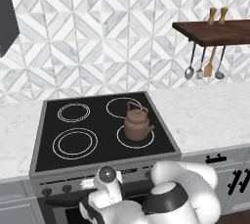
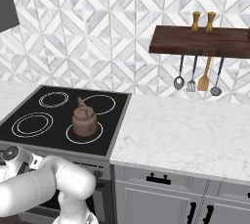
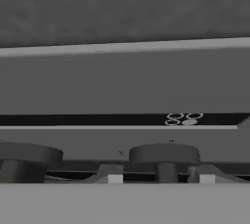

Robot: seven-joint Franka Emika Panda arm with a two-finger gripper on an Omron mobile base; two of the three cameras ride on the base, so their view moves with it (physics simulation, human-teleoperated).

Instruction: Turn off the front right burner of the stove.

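I see the front right burner (image 1: 135, 137) as a single white ring on the black glass of the stove (image 1: 100, 157), at the corner nearest the grey front panel and the marble worktop (image 1: 210, 115) on the stove's right. A brown kettle (image 1: 137, 123) sits on that burner, covering most of its inner disc, so I can't tell its colour. Along the stove's front panel runs a row of small dark knobs (image 1: 47, 191); part of the row is hidden behind my arm.

In the hand view I am close to that panel: a dark knob (image 3: 164, 155) sits just above the finger tips (image 3: 114, 176), with another knob (image 3: 27, 157) to its left. A small four-ring burner diagram (image 3: 183, 119) is printed on the panel above the centre knob; I can read no writing or brand. The hand (image 3: 161, 178) has its tips spread, one on each side of the centre knob's stem; whether they touch it I cannot tell.

Beyond the stove's right side, a wooden shelf (image 2: 200, 41) carries two shakers (image 2: 203, 21), with utensils (image 2: 197, 76) hanging beneath.
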